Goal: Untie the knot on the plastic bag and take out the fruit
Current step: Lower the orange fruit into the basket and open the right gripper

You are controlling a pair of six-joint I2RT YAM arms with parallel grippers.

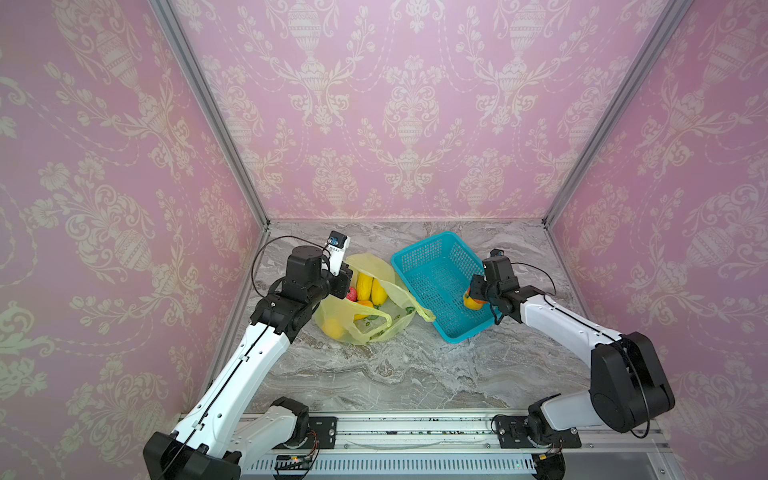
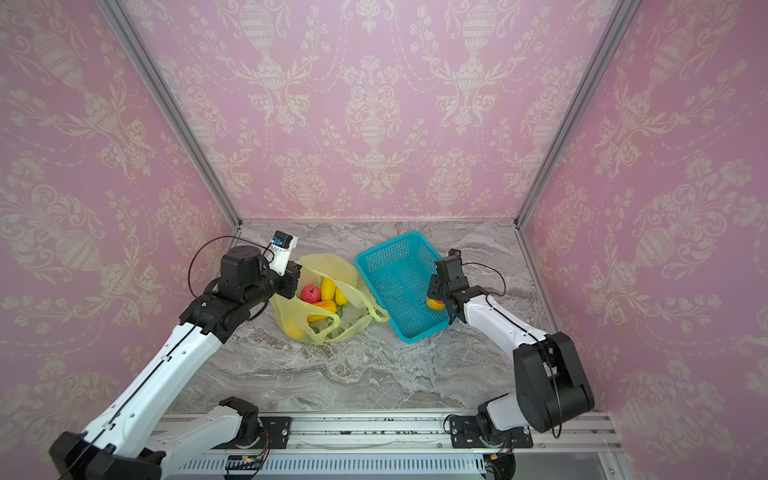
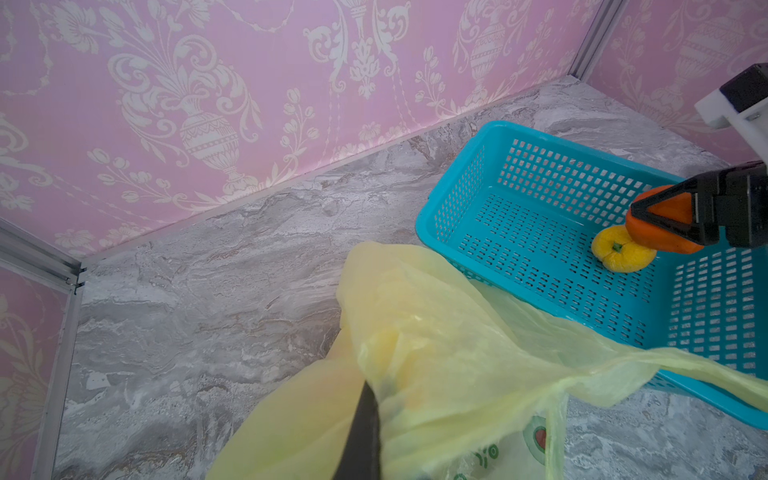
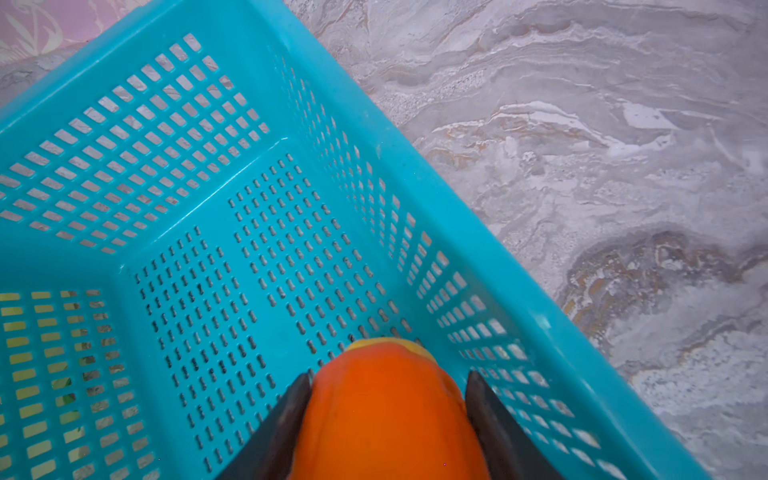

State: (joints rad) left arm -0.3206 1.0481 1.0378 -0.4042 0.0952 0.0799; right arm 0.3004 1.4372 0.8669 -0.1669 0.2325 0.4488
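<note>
Nearest the arm bases, the marble tabletop (image 1: 395, 374) lies bare and wide, giving open room on the near side of both sets of jaws. Further in, the left gripper (image 3: 369, 395) has its jaws pressed together on a fold of the plastic bag (image 1: 361, 334) at the bag's left rim. In the left wrist view the thin film bunches over the tips and only one dark finger shows. The bag sits slumped on the marble with its mouth gaping just right of those jaws. Inside it lies the fruit: a pink-red piece (image 2: 310, 294) closest to the tips, yellow oblong ones (image 2: 328, 288) beside it, an orange one (image 2: 326, 306) on the near side, and a yellow round one (image 2: 293, 328) seen through the film. A loose handle loop (image 1: 415, 305) trails rightward and lies against the wall of the teal basket (image 1: 420, 245), so bag and basket meet there with no gap. The right gripper (image 4: 388, 376) reaches down inside the basket, close to its right wall. Its jaws are spread around an orange piece (image 4: 386, 415) and touch both its sides. Just beyond the tips a yellow round piece (image 3: 623, 254) lies on the basket floor, against the orange piece. The perforated floor farther from the tips is bare. Beyond both jaws a strip of marble runs to the pink wallpapered back wall (image 1: 415, 124).
</note>
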